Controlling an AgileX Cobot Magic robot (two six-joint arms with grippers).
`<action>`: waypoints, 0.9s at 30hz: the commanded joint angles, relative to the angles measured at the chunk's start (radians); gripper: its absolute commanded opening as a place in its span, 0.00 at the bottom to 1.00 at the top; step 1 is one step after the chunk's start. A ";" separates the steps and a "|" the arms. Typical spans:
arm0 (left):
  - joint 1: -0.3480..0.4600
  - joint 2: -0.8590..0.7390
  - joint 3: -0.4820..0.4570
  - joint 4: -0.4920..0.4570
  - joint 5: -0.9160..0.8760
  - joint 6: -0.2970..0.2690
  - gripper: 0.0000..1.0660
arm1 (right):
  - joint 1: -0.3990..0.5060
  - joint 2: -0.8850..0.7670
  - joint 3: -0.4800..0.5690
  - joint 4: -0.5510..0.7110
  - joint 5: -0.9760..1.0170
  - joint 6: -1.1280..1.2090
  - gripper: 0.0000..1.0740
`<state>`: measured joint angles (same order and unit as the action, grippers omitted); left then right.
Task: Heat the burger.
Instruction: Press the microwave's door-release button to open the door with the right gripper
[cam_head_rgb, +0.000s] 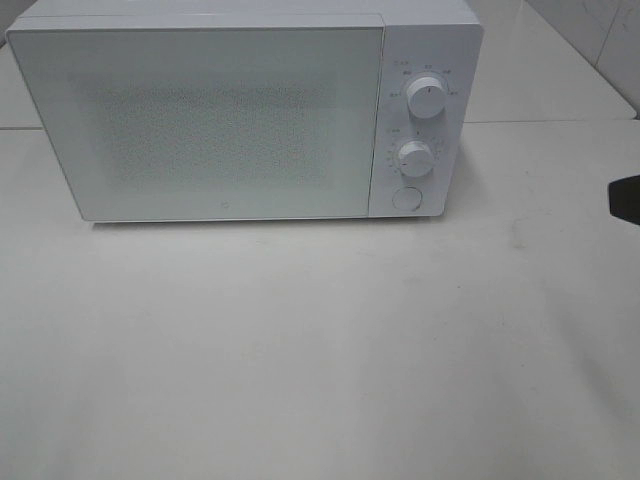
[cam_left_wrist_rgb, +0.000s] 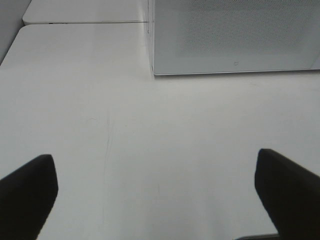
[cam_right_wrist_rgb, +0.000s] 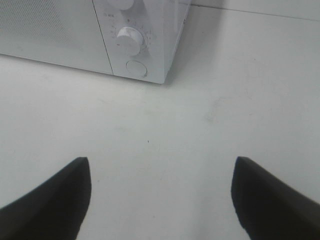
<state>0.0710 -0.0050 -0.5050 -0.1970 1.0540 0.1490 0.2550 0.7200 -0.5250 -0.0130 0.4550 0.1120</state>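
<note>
The burger shows in no view, so its place, its facing and its long axis cannot be told. It may sit inside the microwave (cam_head_rgb: 430, 40), behind the shut frosted door (cam_head_rgb: 200, 120). If so, setting the lower dial (cam_head_rgb: 415, 157) is likely what remains. The left gripper (cam_left_wrist_rgb: 157, 197) and right gripper (cam_right_wrist_rgb: 162, 200) both hang open and empty over the table (cam_head_rgb: 320, 350).

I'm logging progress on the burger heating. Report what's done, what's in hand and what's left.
Done: nothing that can be confirmed. The microwave has its door shut, its frosted front hides the inside, and no burger shows anywhere. In hand: nothing. The left gripper and right gripper both hang open and empty over the white table. Left: I cannot tell whether loading remains or only starting the microwave.
</note>
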 joint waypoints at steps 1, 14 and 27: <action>0.002 -0.020 0.004 -0.006 -0.013 -0.001 0.94 | -0.007 0.053 0.013 -0.003 -0.101 0.000 0.70; 0.002 -0.020 0.004 -0.006 -0.013 -0.001 0.94 | -0.007 0.373 0.027 -0.003 -0.498 0.007 0.68; 0.002 -0.020 0.004 -0.006 -0.013 -0.001 0.94 | -0.007 0.612 0.176 0.006 -1.132 -0.009 0.64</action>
<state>0.0710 -0.0050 -0.5050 -0.1970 1.0540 0.1490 0.2540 1.3280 -0.3540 0.0000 -0.6280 0.1120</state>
